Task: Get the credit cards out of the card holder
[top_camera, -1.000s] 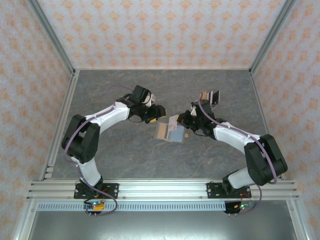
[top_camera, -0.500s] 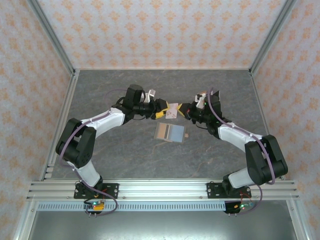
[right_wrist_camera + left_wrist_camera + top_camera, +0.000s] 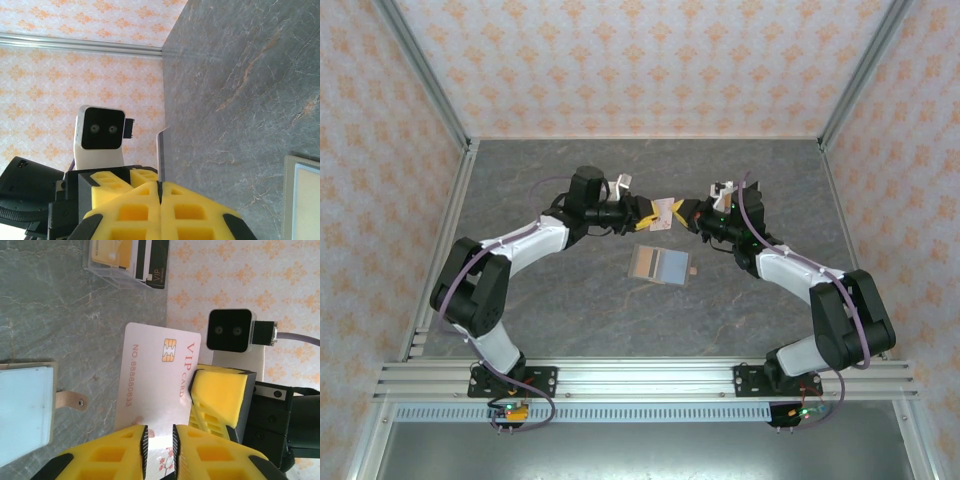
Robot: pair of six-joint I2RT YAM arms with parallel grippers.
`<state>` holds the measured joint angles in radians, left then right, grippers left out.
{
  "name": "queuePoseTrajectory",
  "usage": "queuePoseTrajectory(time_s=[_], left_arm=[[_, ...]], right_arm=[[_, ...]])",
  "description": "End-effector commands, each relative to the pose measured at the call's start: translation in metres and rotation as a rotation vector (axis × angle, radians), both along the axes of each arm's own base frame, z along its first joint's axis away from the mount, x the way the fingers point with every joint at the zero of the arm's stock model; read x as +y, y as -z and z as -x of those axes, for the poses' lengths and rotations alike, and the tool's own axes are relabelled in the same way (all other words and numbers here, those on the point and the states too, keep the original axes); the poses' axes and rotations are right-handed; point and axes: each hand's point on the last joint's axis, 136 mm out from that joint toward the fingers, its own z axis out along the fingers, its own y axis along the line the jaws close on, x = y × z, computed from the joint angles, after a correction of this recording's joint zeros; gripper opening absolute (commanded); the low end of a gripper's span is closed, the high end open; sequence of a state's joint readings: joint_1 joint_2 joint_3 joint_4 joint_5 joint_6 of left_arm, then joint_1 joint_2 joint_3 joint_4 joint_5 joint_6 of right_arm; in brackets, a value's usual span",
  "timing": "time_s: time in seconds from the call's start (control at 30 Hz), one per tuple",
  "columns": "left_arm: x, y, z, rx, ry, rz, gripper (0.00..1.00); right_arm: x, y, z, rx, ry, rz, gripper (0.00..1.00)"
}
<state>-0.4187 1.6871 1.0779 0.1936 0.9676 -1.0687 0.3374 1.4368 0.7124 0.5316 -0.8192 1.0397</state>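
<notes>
The right tool (image 3: pixel 160 186) is pressed together on the VIP card (image 3: pixel 160 365) above the table (image 3: pixel 570 300). The left tool (image 3: pixel 160 435) straddles the card's other end, though its grip cannot be told. The card holder (image 3: pixel 660 265) lies open below. If the right releases before the left bites, the card could drop

Bright, even, diffuse lighting; soft faint shadows; overhead view crisp, wrist views slightly soft up close.
</notes>
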Motion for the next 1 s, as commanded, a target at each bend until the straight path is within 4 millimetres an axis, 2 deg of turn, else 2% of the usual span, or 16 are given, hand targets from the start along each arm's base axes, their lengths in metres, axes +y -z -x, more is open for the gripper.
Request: queuePoseTrajectory(time_s=[0.0, 0.13, 0.23, 0.37, 0.5, 0.57, 0.8, 0.97], left_arm=[[0.008, -0.023, 0.002, -0.075, -0.005, -0.043, 0.29], [0.026, -0.007, 0.002, -0.083, -0.046, -0.188, 0.38], [0.023, -0.003, 0.002, -0.069, -0.035, -0.172, 0.44], [0.014, -0.009, 0.001, -0.066, -0.02, -0.105, 0.5], [0.007, -0.021, 0.002, -0.089, 0.009, -0.064, 0.5], [0.003, -0.025, 0.004, -0.091, 0.019, -0.045, 0.46], [-0.001, -0.031, 0.003, -0.089, 0.021, -0.001, 0.15], [-0.001, -0.035, 0.002, -0.087, 0.009, 0.02, 0.06]], right_arm=[[-0.001, -0.018, -0.004, -0.063, 0.006, -0.011, 0.0], [-0.001, -0.018, -0.004, -0.066, 0.004, -0.01, 0.0], [0.0, -0.021, -0.004, -0.07, -0.001, -0.016, 0.0], [0.003, -0.025, -0.004, -0.073, -0.016, -0.037, 0.0], [0.005, -0.027, -0.004, -0.07, -0.025, -0.052, 0.0], [0.007, -0.027, -0.005, -0.067, -0.031, -0.068, 0.0], [0.008, -0.029, -0.006, -0.069, -0.033, -0.111, 0.06], [0.009, -0.028, -0.007, -0.05, -0.033, -0.125, 0.17]])
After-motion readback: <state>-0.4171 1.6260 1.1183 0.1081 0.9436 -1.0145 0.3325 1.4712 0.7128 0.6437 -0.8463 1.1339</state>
